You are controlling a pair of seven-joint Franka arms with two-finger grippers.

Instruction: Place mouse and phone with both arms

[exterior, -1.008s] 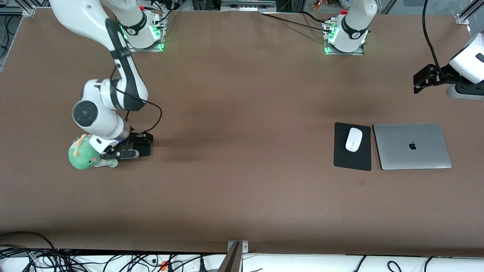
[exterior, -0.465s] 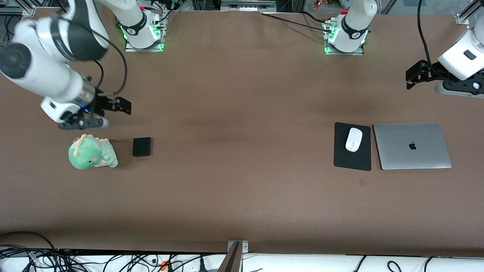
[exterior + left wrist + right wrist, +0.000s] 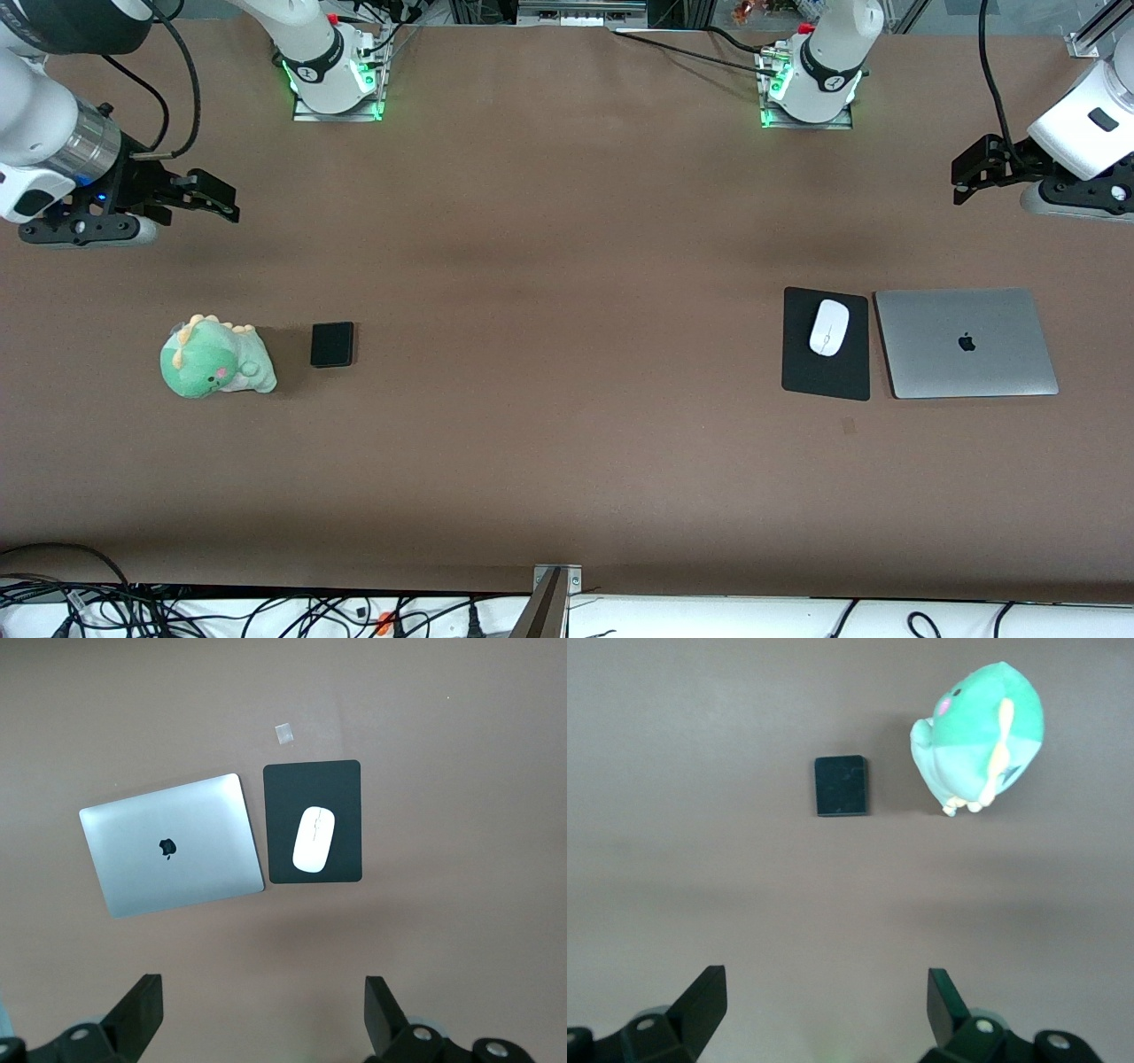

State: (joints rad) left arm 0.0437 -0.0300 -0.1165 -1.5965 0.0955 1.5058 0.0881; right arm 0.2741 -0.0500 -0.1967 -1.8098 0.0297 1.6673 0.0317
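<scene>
The white mouse (image 3: 829, 327) lies on the black mouse pad (image 3: 825, 378) toward the left arm's end of the table; it also shows in the left wrist view (image 3: 314, 839). The black phone (image 3: 332, 344) lies flat on the table toward the right arm's end, also in the right wrist view (image 3: 841, 785). My right gripper (image 3: 211, 197) is open and empty, raised over bare table at the right arm's end. My left gripper (image 3: 968, 174) is open and empty, raised over the left arm's end. The wrist views show each open gripper: left (image 3: 263, 1014), right (image 3: 827, 1005).
A green plush dinosaur (image 3: 215, 358) sits beside the phone, toward the right arm's end. A closed silver laptop (image 3: 966, 342) lies beside the mouse pad. A small clear tape patch (image 3: 283, 733) lies on the table near the pad.
My right gripper has let go of the phone, risen from beside the plush and swung away toward the table's end. The phone stays on the table. My left gripper has shifted slightly.
</scene>
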